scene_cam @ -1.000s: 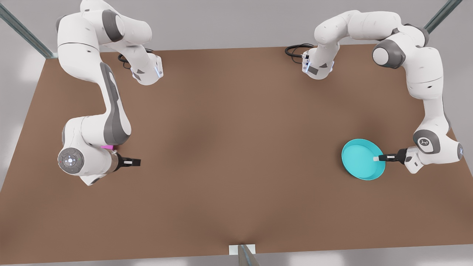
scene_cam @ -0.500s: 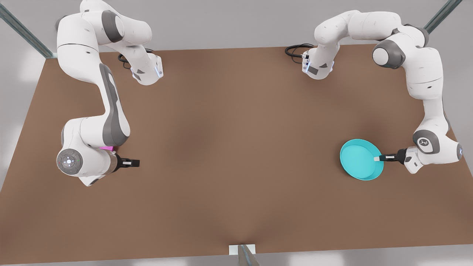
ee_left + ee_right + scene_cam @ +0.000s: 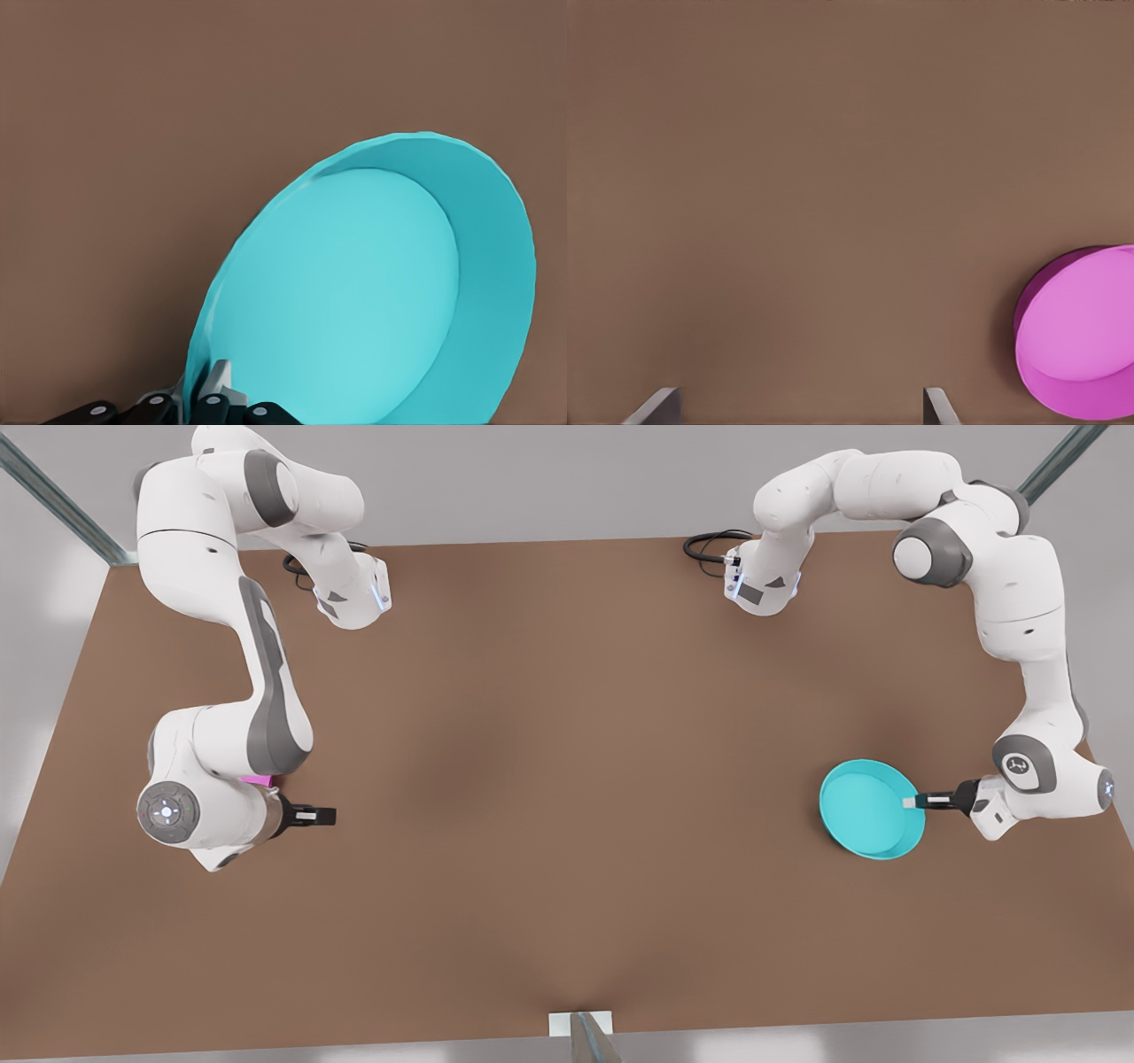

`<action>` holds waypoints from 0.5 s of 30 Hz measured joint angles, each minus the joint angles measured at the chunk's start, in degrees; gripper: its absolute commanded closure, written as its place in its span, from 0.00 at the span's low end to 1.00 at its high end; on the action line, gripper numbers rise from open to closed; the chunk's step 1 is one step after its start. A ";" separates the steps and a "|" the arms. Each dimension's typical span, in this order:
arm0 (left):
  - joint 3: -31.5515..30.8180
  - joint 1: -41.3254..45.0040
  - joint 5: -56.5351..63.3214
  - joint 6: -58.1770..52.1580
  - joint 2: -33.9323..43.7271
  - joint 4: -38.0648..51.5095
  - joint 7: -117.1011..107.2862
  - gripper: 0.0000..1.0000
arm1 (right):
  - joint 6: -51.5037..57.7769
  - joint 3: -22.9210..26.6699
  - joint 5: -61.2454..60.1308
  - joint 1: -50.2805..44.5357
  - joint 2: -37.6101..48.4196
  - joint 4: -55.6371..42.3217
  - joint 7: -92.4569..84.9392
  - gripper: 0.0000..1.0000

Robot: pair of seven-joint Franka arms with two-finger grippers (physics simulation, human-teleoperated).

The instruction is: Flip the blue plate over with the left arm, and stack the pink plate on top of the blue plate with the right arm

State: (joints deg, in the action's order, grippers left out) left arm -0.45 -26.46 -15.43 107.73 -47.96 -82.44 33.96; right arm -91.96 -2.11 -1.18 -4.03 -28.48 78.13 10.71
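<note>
The blue plate is a turquoise dish at the front view's right, tilted with its hollow side showing. My left gripper is shut on its rim from the side nearer that table edge. In the left wrist view the blue plate rises at a slant from the left gripper, whose jaws pinch the rim. The pink plate lies on the table beside my open right gripper. At the front view's left, the right gripper hovers by a sliver of the pink plate, mostly hidden under that arm.
The brown table stretches wide between the two arms. Black cables lie by the arm bases at the far edge. A metal post with a white bracket stands at the near edge.
The blue plate edged slightly left, then back right, and the left gripper's fingertip now reaches less far over its rim. The right arm has barely moved.
</note>
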 measured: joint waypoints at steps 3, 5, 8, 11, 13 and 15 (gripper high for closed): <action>0.05 0.01 0.41 -0.19 0.48 0.08 0.00 0.76 | -0.06 0.01 -0.21 0.71 0.01 -1.67 -1.38 0.00; 0.09 0.00 0.57 -0.70 1.08 0.08 0.01 0.76 | -0.14 0.07 -0.37 0.82 0.07 -2.37 -0.56 0.00; 0.09 0.09 0.63 -1.51 2.20 0.17 -0.53 0.76 | -0.89 0.08 -0.21 0.86 0.26 -2.63 -0.51 0.00; 0.09 0.09 0.59 -2.38 3.10 0.25 -0.94 0.77 | -1.03 0.09 0.11 0.76 0.61 -2.24 -0.34 0.00; 0.04 0.13 0.97 -2.64 3.62 0.26 -1.22 0.77 | -0.86 0.08 -0.15 2.28 0.70 0.39 -0.47 0.00; 0.01 0.18 1.21 -3.44 4.26 0.26 -1.90 0.77 | -0.77 -0.01 -0.31 5.43 2.92 4.78 -2.16 0.00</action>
State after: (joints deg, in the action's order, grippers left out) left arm -0.45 -26.28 -14.22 104.29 -43.70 -82.18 32.07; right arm -92.73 -2.11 -1.49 1.40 -25.56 82.91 8.55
